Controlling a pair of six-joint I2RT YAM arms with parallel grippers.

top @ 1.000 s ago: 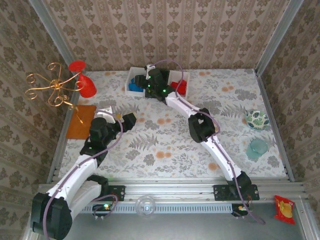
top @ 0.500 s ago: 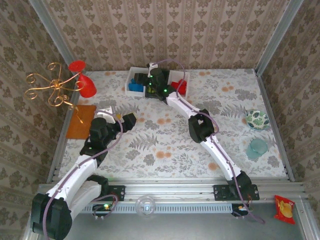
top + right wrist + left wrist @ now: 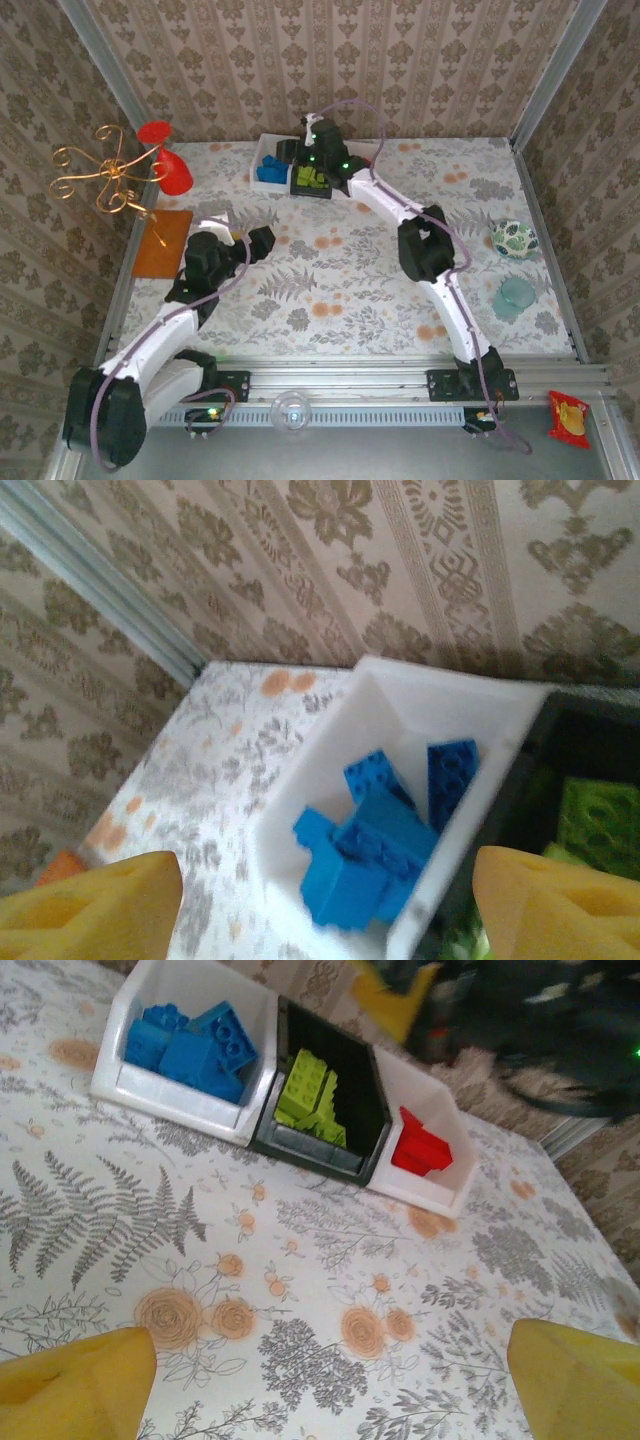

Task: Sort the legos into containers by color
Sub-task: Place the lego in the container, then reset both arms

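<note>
Three containers stand in a row at the table's back. The left white bin (image 3: 170, 1085) holds blue legos (image 3: 195, 1045). Lime green legos (image 3: 310, 1085) lie in the black bin (image 3: 375, 1110), and red legos (image 3: 420, 1150) in the right white bin (image 3: 450, 1175). My right gripper (image 3: 296, 154) hovers open above the row, over the blue legos (image 3: 385, 855) and the left bin's rim (image 3: 330, 740), with nothing between its yellow fingers (image 3: 90, 905). Green legos (image 3: 600, 820) lie at that view's right edge. My left gripper (image 3: 256, 240) hangs open and empty over the flowered table (image 3: 330, 1380).
A red goblet (image 3: 170, 165) and a gold wire stand (image 3: 105, 175) are at the back left, with an orange mat (image 3: 162, 243) below them. On the right stand a teal patterned bowl (image 3: 514, 238) and a teal cup (image 3: 517, 297). Walls enclose three sides.
My right gripper's jaws have opened, and it has drawn up and back from the black bin, so the green legos there now show. The left arm has barely moved.
</note>
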